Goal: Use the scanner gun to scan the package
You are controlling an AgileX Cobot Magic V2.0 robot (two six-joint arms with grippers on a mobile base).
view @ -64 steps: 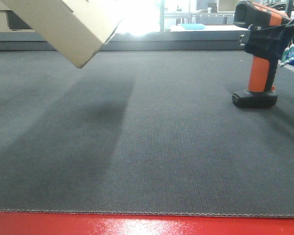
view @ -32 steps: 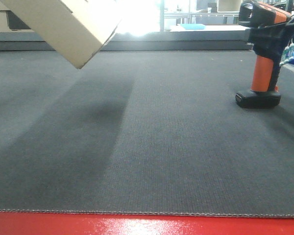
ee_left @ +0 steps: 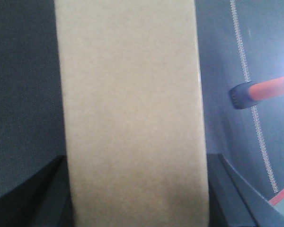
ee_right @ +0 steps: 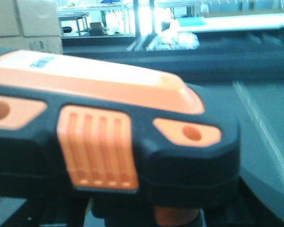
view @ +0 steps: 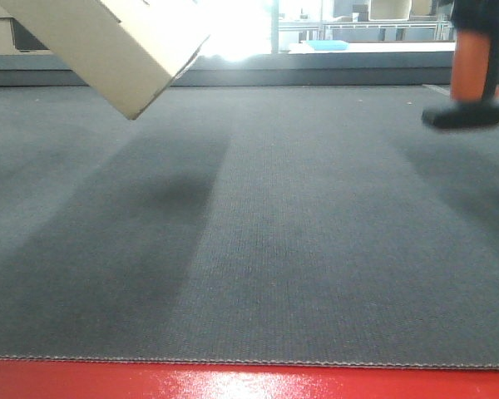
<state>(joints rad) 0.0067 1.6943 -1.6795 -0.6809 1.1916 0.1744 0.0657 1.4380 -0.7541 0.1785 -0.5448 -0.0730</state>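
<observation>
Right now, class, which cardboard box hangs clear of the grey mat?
The plain brown package, tilted with one corner pointing down over the mat. The stacked cardboard boxes stand upright in the background.

This looks like a warehouse or workshop hall where parcels are handled. A wide grey woven mat [view: 316,249] with a red front edge [view: 249,384] fills the foreground, with a cardboard box [view: 108,50] and an orange-and-black barcode scanner [ee_right: 99,142] above it. Beyond the mat's far side are stacked cartons [ee_right: 26,21], metal racks [ee_right: 102,16], a long table [view: 358,48] bearing a blue tray [view: 327,44], and bright windows [view: 237,29].
</observation>
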